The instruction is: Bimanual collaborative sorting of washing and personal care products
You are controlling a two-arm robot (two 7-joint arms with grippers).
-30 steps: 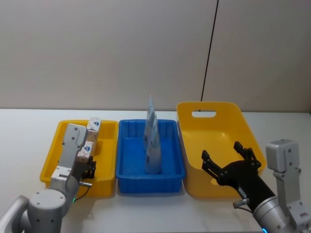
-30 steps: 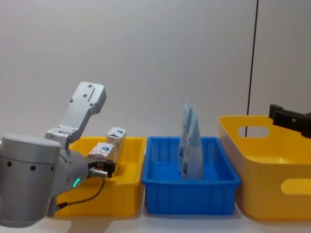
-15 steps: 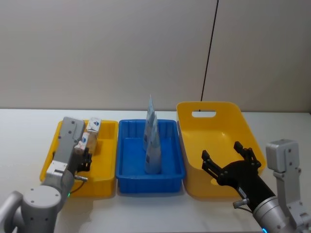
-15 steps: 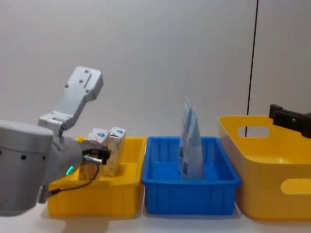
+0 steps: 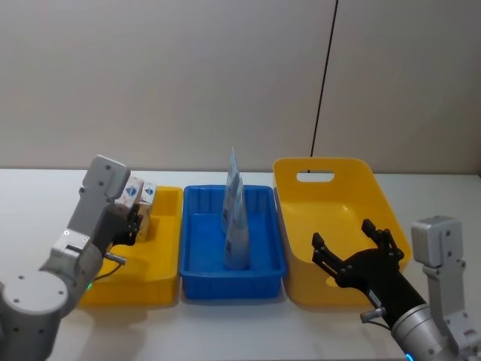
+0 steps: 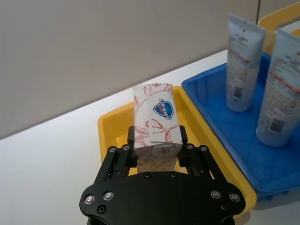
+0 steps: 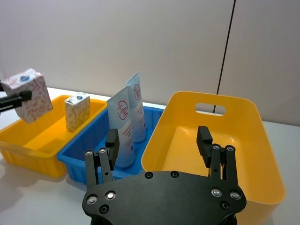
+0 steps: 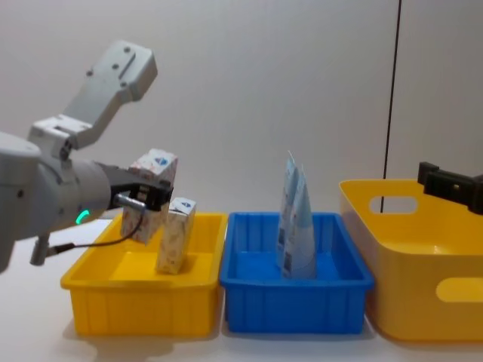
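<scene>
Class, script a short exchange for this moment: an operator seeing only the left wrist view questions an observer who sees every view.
Operator: Is anything else in the small yellow plastic bin below my jaws?
Observer: Yes, a second boxy white cardboard pack with red leaf print stands upright there, beside the held pack.
Operator: Where is the right gripper?
Observer: It hovers empty, jaws open, over the near part of the large yellow plastic bin.

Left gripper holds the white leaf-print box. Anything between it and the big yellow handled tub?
Yes: two tall pale blue-and-white pouches stand upright in the blue plastic bin, between the white leaf-print box in the left gripper and the yellow tub. Their tips reach about the box's height.
</scene>
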